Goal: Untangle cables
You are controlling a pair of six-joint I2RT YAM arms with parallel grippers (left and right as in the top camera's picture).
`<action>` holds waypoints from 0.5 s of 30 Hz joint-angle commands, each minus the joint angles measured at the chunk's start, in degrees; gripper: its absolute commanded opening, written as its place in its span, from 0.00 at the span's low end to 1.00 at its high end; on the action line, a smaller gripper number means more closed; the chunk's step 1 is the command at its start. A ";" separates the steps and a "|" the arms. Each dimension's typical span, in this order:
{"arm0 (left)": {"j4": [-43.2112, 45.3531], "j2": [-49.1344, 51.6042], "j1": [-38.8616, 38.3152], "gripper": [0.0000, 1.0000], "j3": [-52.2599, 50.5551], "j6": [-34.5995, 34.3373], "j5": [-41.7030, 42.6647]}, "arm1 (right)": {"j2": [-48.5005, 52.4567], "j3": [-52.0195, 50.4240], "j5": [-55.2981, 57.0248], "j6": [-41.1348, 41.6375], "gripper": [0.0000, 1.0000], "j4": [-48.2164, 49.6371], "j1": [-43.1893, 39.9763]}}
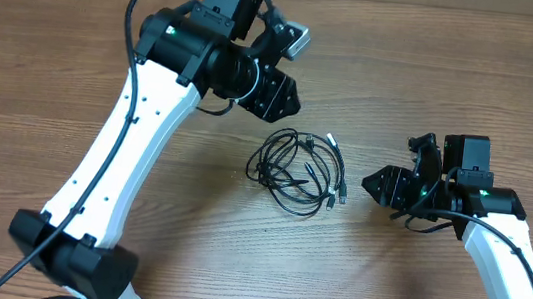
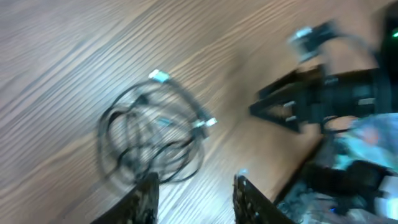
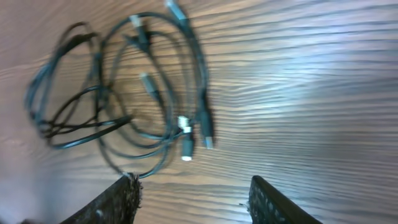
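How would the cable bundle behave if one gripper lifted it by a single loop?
The cables are thin and lie in loose overlapping loops on the table, so they would probably sag and trail. Because the loops cross, the others would likely drag along. They look light, so a push might slide the whole bundle.

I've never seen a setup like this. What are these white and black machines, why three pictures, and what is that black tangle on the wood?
They are two robot arms at a wooden table. One picture looks down from above; the other two come from small cameras on each arm's wrist, so their own fingers show at the bottom edge. The tangle is the cables, thin black cords with small silver-tipped plugs, looped together and lying between the arms. The left pincer and the right pincer both stand open with nothing between their fingers. Neither touches the cables.
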 commanded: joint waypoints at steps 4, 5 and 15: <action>-1.73 9.11 -0.31 0.42 0.63 1.09 -7.43 | -0.48 0.39 4.92 1.05 0.55 -0.28 0.04; -1.81 9.94 -0.37 0.42 0.63 1.29 -7.45 | -0.48 0.39 4.94 1.05 0.56 -0.39 0.04; -1.77 20.46 -4.81 0.45 0.63 2.73 -8.37 | -0.48 0.39 4.94 1.05 0.64 -0.66 0.04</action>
